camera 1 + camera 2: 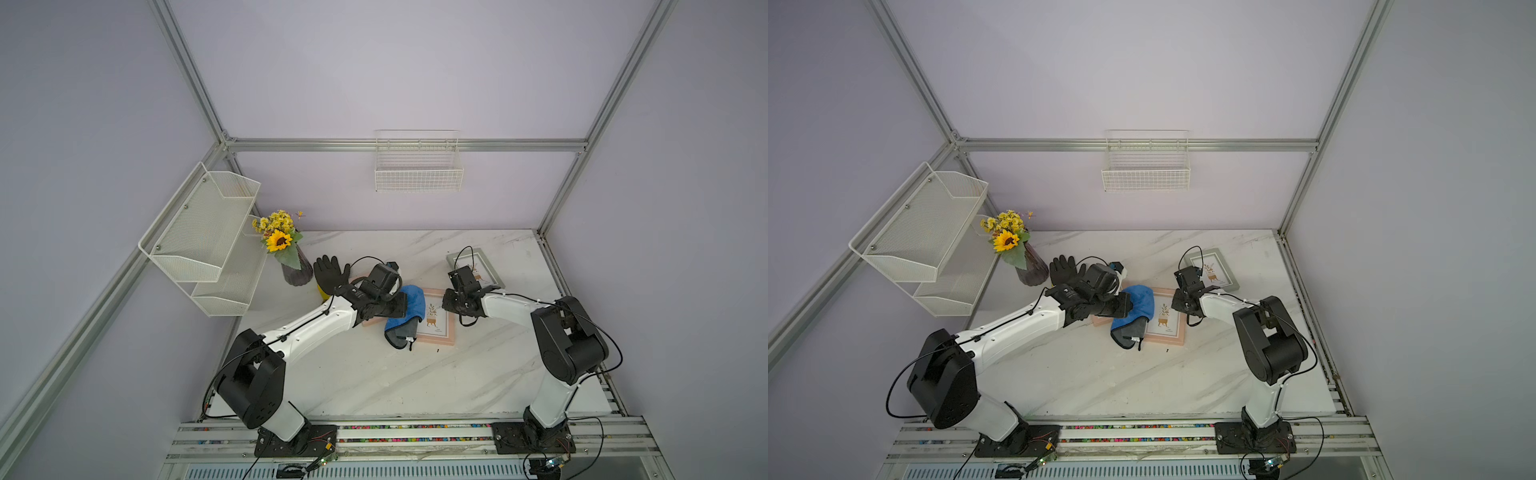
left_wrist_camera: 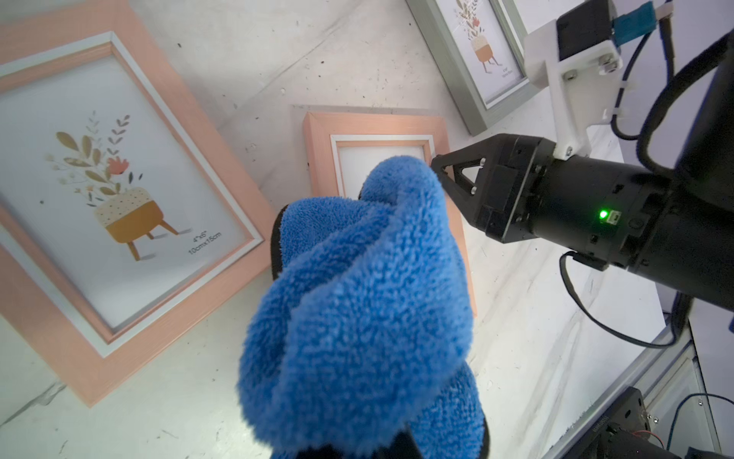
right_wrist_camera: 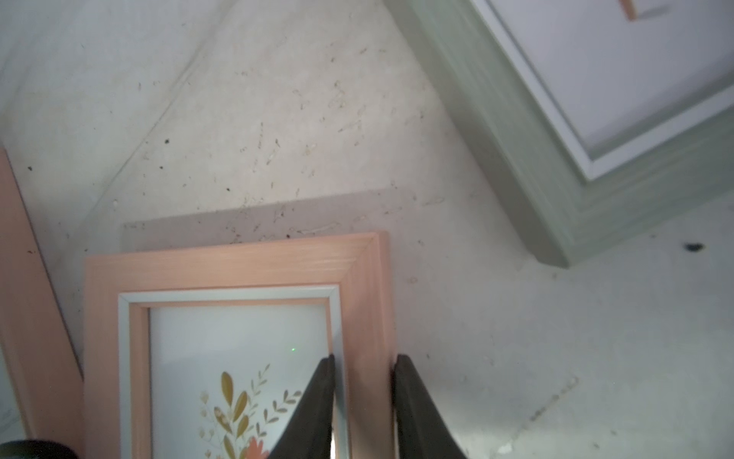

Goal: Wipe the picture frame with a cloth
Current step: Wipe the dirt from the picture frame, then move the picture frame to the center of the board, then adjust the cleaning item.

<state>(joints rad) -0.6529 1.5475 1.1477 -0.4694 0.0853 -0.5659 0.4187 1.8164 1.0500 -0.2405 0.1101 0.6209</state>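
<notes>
Both top views: left gripper [image 1: 401,305] clenched on the soft blue microfibre cloth [image 1: 412,308], which lies over the pink wooden picture frame [image 1: 436,340]. Left wrist: cloth hides much of the glass, beside the right gripper [image 2: 437,167]. Right wrist: jaws pinch one frame rail. Risk: a wipe stroke could pivot the frame out of that pinch, or snag cloth on those fingers [image 3: 315,405].

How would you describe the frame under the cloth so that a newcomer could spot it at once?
On the marble table, look near the middle. The pink frame there has the blue cloth, held by the left gripper, over it and the right gripper pinching its rail. The neighbouring pink frame has no cloth; the rear frame is grey-green.
</notes>
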